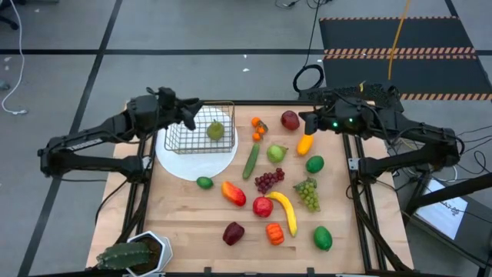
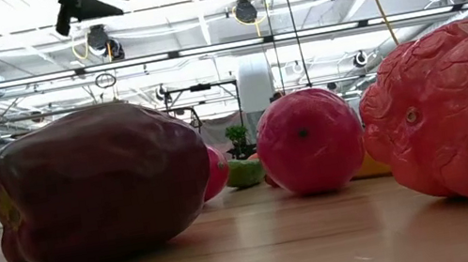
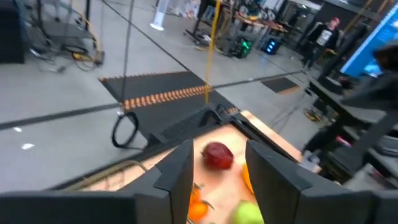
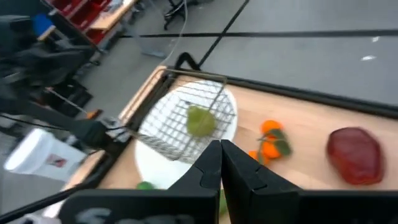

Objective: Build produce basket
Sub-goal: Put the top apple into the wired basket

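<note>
- Bright, even light falls from ceiling fixtures, which glare white in the low view.
- Shadows on the desk (image 1: 192, 215) are soft and short.
- In the low view the dark red pepper (image 2: 100, 187) looms large and slightly soft.
- Both wrist views are blurred throughout.

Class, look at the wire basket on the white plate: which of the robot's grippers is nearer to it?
Left. The left gripper sits at the far left rim of the basket. The right gripper is well across the table, beside the dark red apple.
</note>
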Controlling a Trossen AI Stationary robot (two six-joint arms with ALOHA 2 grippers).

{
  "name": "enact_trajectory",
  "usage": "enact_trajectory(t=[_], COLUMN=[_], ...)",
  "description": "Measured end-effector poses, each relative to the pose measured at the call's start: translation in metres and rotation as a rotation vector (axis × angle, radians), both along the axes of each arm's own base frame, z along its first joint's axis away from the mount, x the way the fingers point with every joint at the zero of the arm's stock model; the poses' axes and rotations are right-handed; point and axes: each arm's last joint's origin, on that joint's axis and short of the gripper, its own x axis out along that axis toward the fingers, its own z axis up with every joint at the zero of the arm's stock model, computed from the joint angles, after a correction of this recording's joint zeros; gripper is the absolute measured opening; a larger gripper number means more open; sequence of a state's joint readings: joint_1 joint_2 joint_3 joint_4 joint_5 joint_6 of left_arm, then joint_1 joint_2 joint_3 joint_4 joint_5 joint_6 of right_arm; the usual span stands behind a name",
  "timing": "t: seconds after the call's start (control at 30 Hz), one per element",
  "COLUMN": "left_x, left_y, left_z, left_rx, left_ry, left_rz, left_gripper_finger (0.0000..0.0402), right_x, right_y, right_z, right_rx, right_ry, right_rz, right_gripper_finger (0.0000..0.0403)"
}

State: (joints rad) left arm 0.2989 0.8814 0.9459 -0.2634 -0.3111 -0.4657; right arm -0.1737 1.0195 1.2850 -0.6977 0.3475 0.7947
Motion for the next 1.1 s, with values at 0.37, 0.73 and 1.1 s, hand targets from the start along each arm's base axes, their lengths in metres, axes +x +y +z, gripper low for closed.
enact_trajectory(t=[0.37,0.73,1.1], left_x=[0.005,0.010,0.011], left_y=[-0.017,-0.035,-0.045], left_z=[0.000,0.000,0.000], left_rx=[-0.060,-0.082,-0.110], left_ry=[-0.050,-0.062,-0.086], left_rz=[-0.023,-0.098,-0.103], left_gripper_finger=[0.0074,0.0003,0.0021], right_x=[-0.014,-0.018,-0.015], right_y=[-0.027,-0.035,-0.037], right_z=[-0.011,-0.036,-0.072], right_rx=[0.030,0.017,0.080], right_ry=[0.168,0.283,0.352], right_rz=[0.226,0.417,0.387], right_gripper_finger=[0.0000,0.0043,0.0199])
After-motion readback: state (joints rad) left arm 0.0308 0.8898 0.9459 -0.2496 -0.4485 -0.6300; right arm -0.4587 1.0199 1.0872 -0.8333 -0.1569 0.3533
